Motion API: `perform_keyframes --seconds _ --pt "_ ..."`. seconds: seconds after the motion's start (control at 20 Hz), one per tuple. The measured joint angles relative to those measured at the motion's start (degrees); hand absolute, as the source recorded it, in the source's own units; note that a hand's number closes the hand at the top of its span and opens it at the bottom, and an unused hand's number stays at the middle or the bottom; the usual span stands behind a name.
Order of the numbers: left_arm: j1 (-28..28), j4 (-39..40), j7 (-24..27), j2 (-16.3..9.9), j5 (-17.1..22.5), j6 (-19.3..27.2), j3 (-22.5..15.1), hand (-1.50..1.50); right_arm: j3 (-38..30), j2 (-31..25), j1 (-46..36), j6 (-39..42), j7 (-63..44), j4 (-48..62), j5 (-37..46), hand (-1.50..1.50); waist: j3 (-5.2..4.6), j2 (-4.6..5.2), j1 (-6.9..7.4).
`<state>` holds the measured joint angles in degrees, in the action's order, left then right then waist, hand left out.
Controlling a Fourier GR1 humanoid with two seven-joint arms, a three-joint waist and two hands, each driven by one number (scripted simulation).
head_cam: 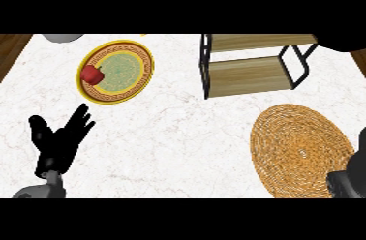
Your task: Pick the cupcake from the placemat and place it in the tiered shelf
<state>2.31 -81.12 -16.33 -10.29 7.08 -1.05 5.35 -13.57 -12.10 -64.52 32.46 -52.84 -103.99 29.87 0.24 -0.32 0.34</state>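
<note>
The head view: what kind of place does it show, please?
Probably a kitchen or dining counter: a white marble-like top holds a woven round placemat, an ornate plate with a red item and a small tiered shelf.

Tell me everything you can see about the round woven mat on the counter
The woven mat is round and flat, made of tan, straw-like fibre coiled in rings out from its centre. It lies on the white marble counter at the right, in front of the wooden shelf. Nothing sits on its visible surface. A dark grey forearm covers its lower right edge, and the view's lower edge cuts off its near rim.
</note>
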Motion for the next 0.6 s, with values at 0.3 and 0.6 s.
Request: perform_keyframes --seconds 0.3,0.6 --pt "0.4 0.7 0.3 0.2 -0.5 0.1 0.0 0.0 -2.2 -5.3 -4.5 -0.5 5.5 13.2 0.3 1.5 0.06 0.19 0.32" --pt "0.6 -0.5 -1.1 0.5 -0.6 0.2 -0.3 0.0 -1.4 -9.0 -4.9 -1.1 13.6 23.1 0.7 1.5 0.01 0.27 0.46"
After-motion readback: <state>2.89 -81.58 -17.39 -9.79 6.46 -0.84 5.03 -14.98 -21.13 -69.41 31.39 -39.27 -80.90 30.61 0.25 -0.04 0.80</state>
